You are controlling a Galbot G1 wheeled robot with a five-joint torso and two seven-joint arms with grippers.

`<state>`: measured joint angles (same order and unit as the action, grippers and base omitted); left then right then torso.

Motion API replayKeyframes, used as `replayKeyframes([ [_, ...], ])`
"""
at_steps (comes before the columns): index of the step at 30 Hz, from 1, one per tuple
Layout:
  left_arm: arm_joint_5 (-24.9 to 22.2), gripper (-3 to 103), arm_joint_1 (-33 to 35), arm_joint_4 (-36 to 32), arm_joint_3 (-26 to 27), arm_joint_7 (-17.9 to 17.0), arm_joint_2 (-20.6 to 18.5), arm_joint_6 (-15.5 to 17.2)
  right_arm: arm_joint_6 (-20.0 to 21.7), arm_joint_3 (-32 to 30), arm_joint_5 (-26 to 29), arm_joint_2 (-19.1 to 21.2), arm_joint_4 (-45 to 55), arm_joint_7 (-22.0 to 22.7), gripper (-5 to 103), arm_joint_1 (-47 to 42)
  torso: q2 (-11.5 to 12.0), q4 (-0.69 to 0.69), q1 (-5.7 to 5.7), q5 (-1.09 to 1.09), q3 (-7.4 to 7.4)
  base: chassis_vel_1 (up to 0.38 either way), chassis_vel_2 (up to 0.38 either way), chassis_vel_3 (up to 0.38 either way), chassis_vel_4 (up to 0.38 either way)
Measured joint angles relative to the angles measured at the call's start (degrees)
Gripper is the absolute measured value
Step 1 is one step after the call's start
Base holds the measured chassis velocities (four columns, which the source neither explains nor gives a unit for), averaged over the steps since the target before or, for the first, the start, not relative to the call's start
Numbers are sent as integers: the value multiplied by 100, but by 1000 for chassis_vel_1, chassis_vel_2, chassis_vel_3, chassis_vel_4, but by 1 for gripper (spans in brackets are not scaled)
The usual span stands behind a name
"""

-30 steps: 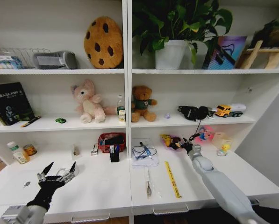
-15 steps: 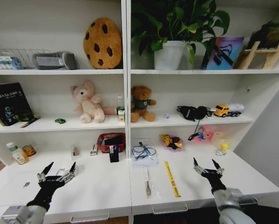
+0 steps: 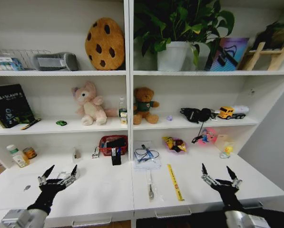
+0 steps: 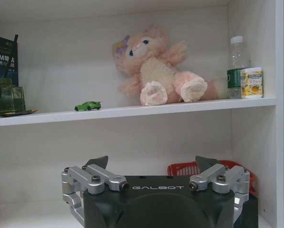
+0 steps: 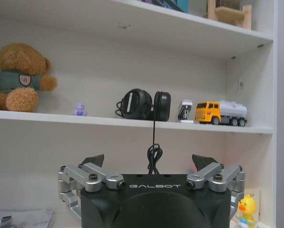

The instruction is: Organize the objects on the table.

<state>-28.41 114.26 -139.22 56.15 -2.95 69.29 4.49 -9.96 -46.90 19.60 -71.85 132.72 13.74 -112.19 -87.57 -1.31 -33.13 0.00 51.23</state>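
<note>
On the white table (image 3: 99, 190) lie a yellow ruler (image 3: 176, 182), a bagged pen-like tool (image 3: 151, 186) and a paper stack with cables (image 3: 147, 157). At the back stand a red basket (image 3: 113, 144) and a black pen holder (image 3: 116, 157); a green-capped bottle (image 3: 18, 156) and a small jar (image 3: 30, 152) are far left. The green toy car (image 3: 61, 122) (image 4: 88, 106) sits on the shelf above. My left gripper (image 3: 61, 174) (image 4: 151, 164) hovers open over the table's front left. Over the front right, my right gripper (image 3: 216, 172) (image 5: 149, 161) is open too, holding nothing.
Plush toys (image 3: 90, 103), headphones (image 3: 196, 114) and a yellow truck (image 3: 233, 112) fill the middle shelf. A colourful bag (image 3: 174, 144), a pink toy (image 3: 208, 136) and a yellow duck (image 3: 226, 151) sit at the back right. The ruler and the bagged tool lie between the grippers.
My right arm has drawn back from the colourful bag at the back to the table's front right, empty. The left arm has not moved.
</note>
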Motion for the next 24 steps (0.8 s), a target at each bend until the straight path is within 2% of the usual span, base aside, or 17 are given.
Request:
replayKeyframes([
  [19, 0, 100, 0, 0, 0, 0, 0, 0, 99, 13, 103, 27, -26, -18, 100, 15, 0, -1, 0, 0, 0, 0, 0, 0, 0],
  [24, 0, 100, 0, 0, 0, 0, 0, 0, 102, 15, 105, 29, -32, -20, 100, 18, 0, -1, 0, 0, 0, 88, 79, -78, -97],
])
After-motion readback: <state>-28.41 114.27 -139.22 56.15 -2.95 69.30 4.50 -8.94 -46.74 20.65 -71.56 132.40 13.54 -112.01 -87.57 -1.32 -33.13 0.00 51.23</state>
